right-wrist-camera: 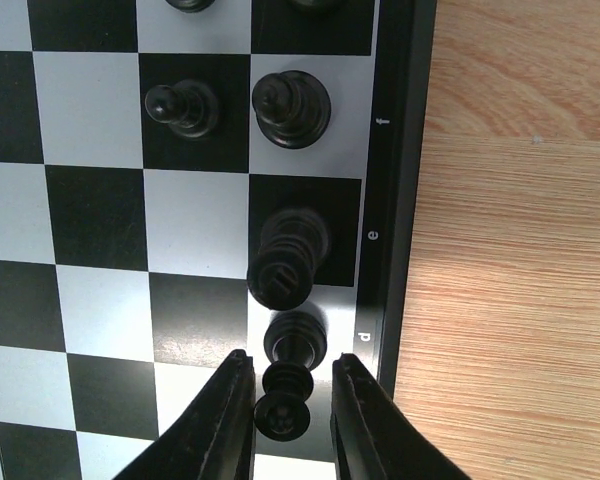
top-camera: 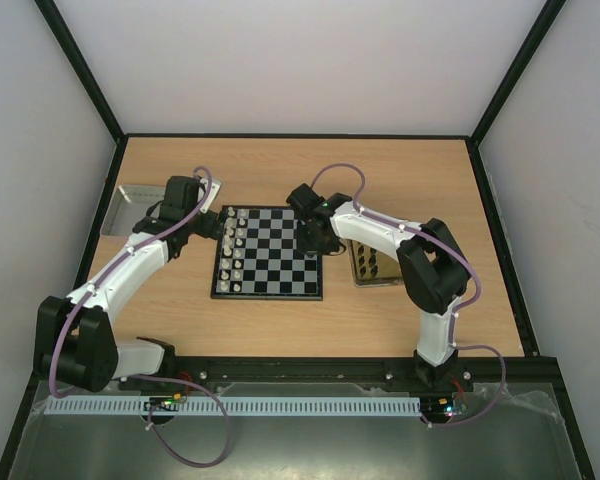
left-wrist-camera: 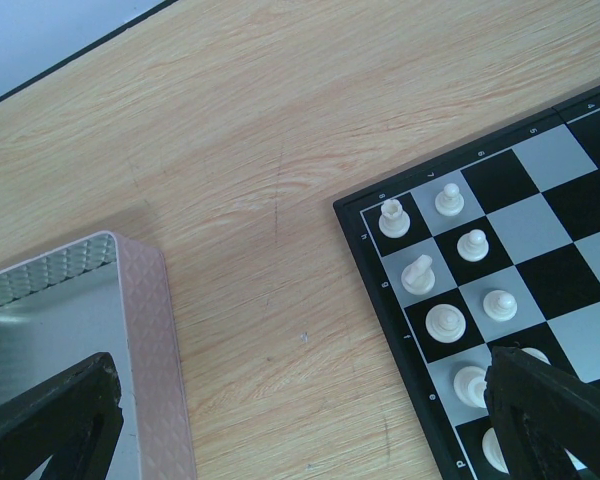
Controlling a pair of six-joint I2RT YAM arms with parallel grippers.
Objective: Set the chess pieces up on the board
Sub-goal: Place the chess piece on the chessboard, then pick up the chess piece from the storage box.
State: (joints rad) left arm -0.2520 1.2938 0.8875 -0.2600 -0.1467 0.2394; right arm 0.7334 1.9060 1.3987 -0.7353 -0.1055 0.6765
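Farthest left, a silver tray (top-camera: 128,208) lies on the wooden table (top-camera: 280,170), apart from the board (top-camera: 280,270). The left gripper (left-wrist-camera: 300,430) hangs over the strip of bare wood between them. Its fingers (left-wrist-camera: 50,425) are spread wide with nothing in them, one above the tray and the other above the board's edge squares. White pieces (left-wrist-camera: 450,200) stand in two files along the board's left side.

Across the board, black pieces (right-wrist-camera: 180,105) stand on the right-hand files. The right gripper (right-wrist-camera: 292,362) is low over the square by the letter d on the frame. Its jaws are a little apart, one on either side of one upright black piece (right-wrist-camera: 285,400). A thin gap seems to show on the piece's right side, though the angle is poor.

Just beside the board's right edge lies a yellow-tinted tray (top-camera: 375,283) with a few dark pieces in it.
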